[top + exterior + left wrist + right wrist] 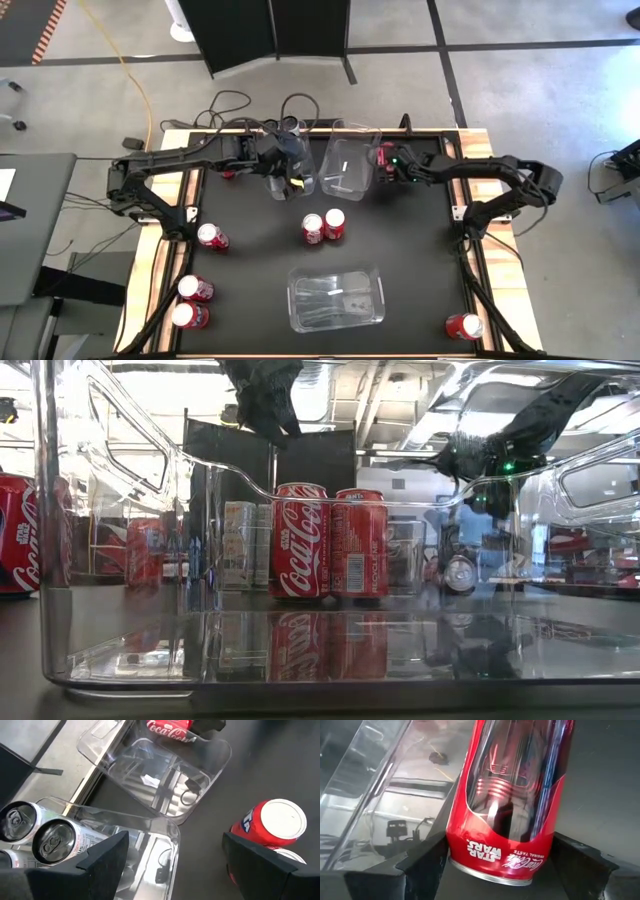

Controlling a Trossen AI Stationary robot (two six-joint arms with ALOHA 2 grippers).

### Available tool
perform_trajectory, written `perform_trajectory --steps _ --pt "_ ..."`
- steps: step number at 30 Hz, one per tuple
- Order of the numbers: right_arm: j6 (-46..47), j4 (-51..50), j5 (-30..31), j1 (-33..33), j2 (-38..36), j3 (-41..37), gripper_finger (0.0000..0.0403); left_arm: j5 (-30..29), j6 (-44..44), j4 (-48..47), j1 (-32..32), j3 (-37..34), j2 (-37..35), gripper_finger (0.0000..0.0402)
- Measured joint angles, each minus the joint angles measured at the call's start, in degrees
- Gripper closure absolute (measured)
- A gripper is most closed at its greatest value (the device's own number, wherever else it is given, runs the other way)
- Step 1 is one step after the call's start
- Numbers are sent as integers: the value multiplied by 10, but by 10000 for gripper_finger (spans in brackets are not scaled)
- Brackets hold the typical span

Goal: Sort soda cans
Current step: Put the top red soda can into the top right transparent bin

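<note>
At the table's far side, a clear bin [290, 180] holds silver cans [55, 840]. My left gripper [175, 837] hangs open above this bin's corner, nothing between its fingers. Right of it stands a second clear bin [345, 165], which has no cans in it. At this bin's right side my right gripper [385, 165] is closing on a red can [510, 795]. Two red cans [324, 226] stand upright side by side on the black mat at the table's middle, also in the low view [330, 540]. My right gripper has the red can between its two fingers, one on each side of the can's wall [457, 845], close to the end nearest the wrist. The fingers slant down and lie along the can. The can's far end is out of frame, so whether it is clear of the table cannot be told.
A third clear bin [337, 297] stands near the front edge, and the low view looks through it. Loose red cans lie at the left [212, 237], [195, 288], [188, 316] and at the near right corner [463, 325]. Cables trail off the far edge.
</note>
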Motion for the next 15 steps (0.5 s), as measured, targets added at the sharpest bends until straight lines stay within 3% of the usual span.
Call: perform_trajectory --steps 10,15 --pt "-44 2 -3 -28 -2 1 140 -1 2 27 18 0 0 84" --pt "-37 -43 -22 -8 -37 0 154 -1 20 32 18 0 0 84"
